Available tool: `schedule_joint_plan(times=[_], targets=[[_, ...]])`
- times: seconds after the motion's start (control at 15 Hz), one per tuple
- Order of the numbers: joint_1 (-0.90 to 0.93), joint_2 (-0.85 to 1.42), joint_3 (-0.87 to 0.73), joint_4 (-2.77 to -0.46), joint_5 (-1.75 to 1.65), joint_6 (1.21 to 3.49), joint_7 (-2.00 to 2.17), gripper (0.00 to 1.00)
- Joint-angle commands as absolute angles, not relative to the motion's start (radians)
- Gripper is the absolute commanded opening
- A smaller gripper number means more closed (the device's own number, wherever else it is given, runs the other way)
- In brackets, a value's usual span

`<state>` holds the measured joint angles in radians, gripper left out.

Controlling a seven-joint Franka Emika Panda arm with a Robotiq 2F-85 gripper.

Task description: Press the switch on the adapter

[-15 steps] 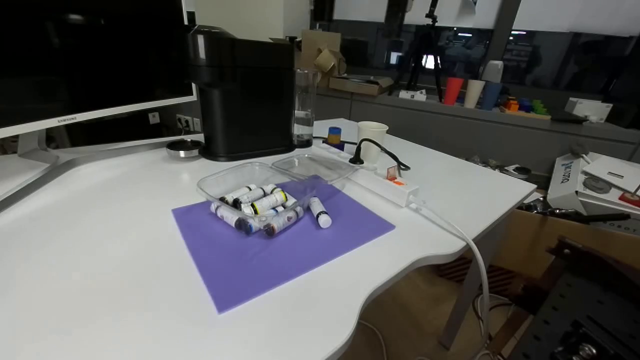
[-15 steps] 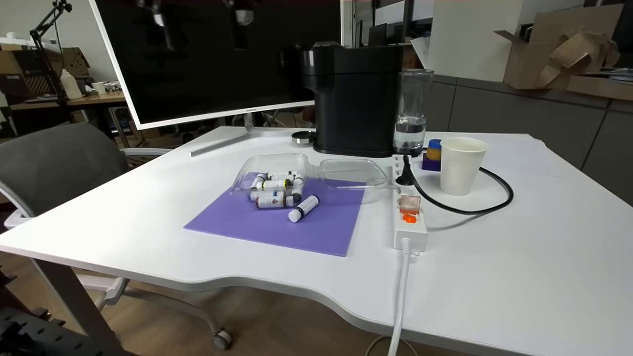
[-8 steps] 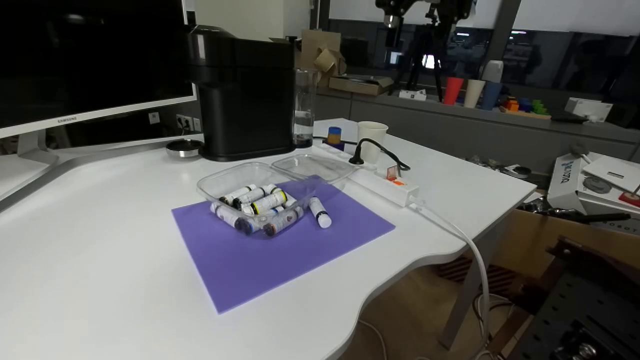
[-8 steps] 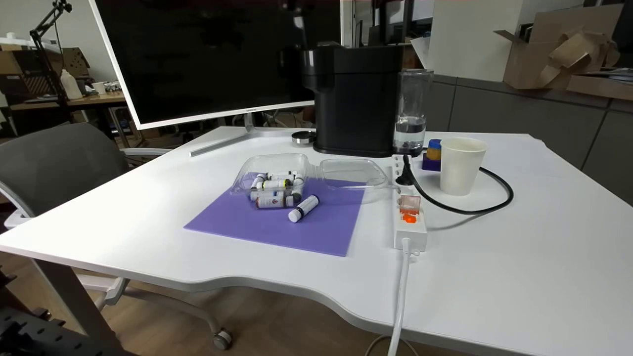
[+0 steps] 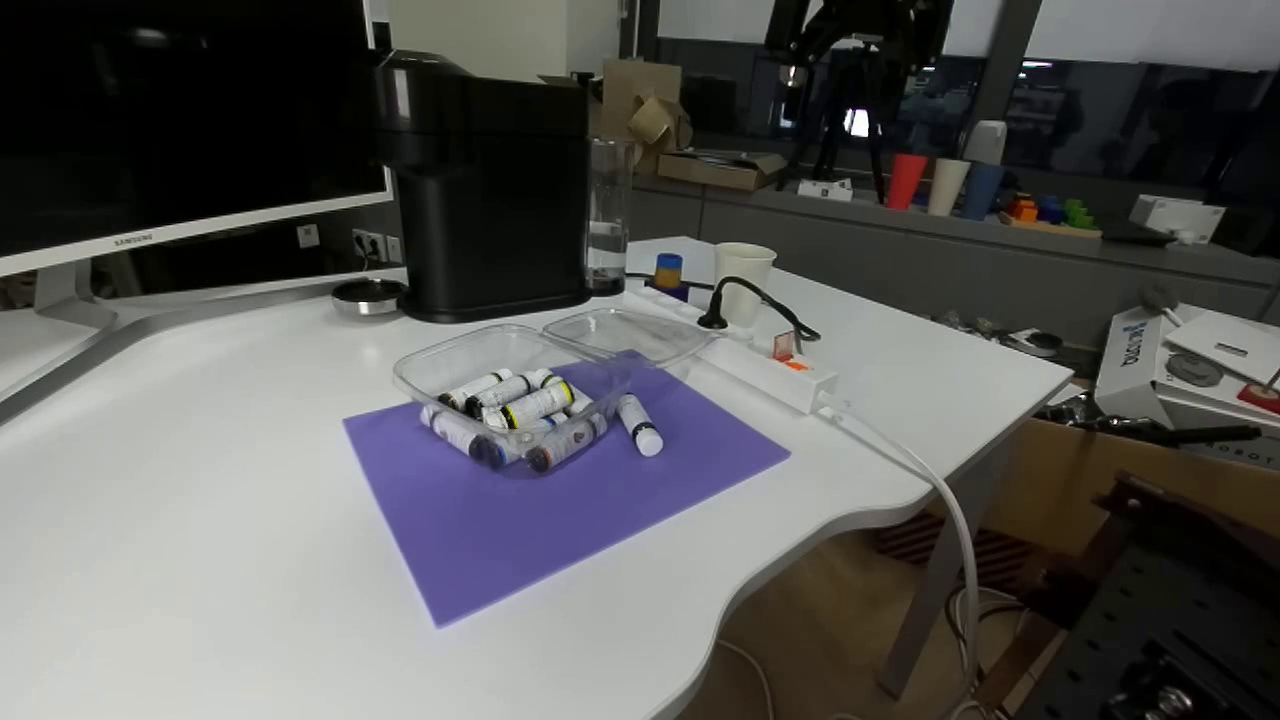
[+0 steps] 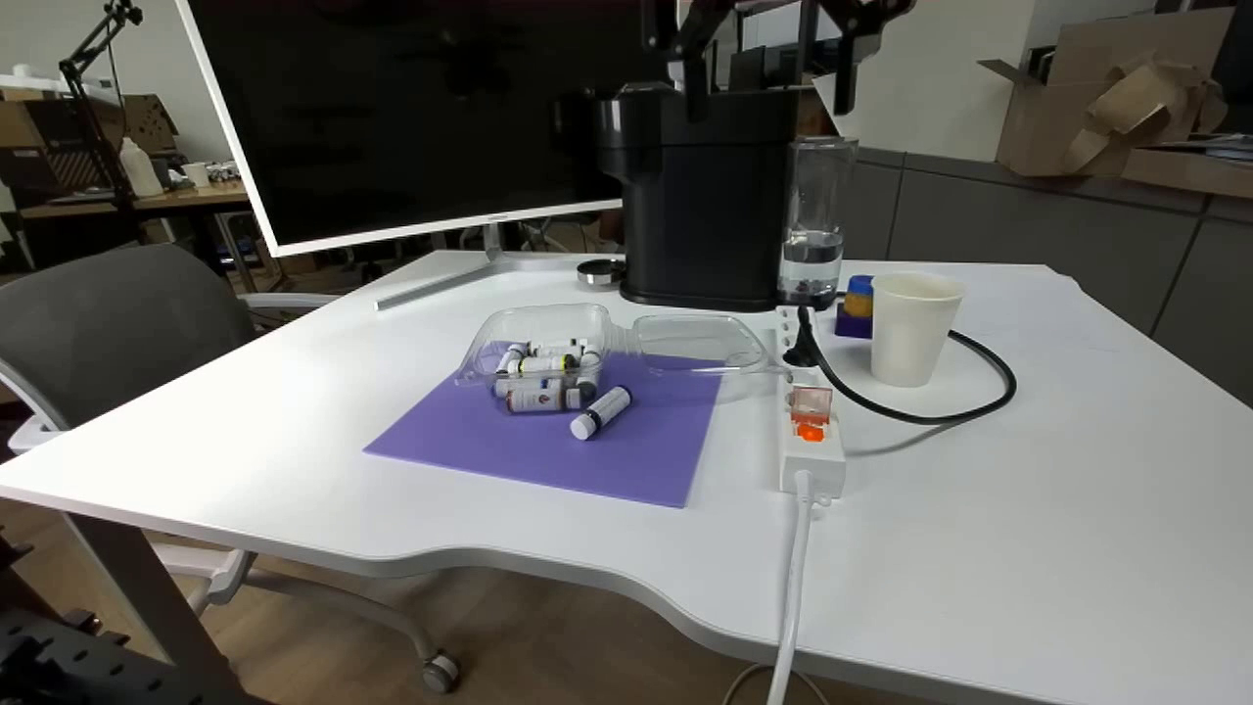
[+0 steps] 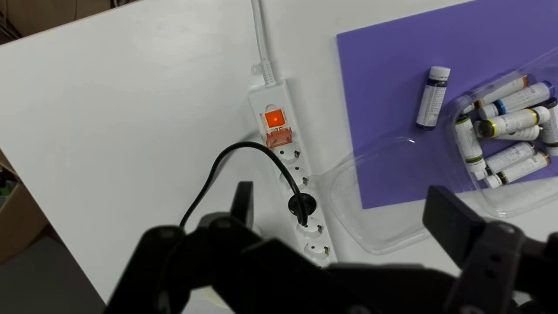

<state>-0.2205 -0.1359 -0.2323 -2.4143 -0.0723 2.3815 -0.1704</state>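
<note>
Adapter slants through the middle of my wrist view, lower end hidden behind my gripper. Gripper cut off by the top edge in both exterior views; jaws wide apart, released. Fingers now plain at top, right of centre, in an exterior view, unlike half a second ago. Clear reddish flip cover raised just below the switch, upper middle of wrist view: orange face, bright dot. In an exterior view I get the switch only as a sliver.
</note>
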Motion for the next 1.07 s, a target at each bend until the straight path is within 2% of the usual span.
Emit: schedule_joint_plan(times=[0.0,0.2,0.27,0.33,0.4,0.6,1.0], targets=[[-0.23,-0.058,-0.234,-2.346,-0.139,2.387,-0.176,1.0],[-0.231,0.052,-0.238,-2.259,-0.168,2.374,-0.209,1.0],[-0.231,0.087,-0.239,-2.234,-0.16,2.373,-0.228,0.75],[-0.234,0.129,-0.239,-2.207,-0.155,2.385,-0.248,0.74],[-0.238,0.168,-0.236,-2.178,-0.146,2.379,-0.276,0.68],[-0.252,0.279,-0.222,-2.094,-0.13,2.366,-0.345,0.45],[-0.27,0.398,-0.194,-2.027,-0.163,2.332,-0.434,0.05]])
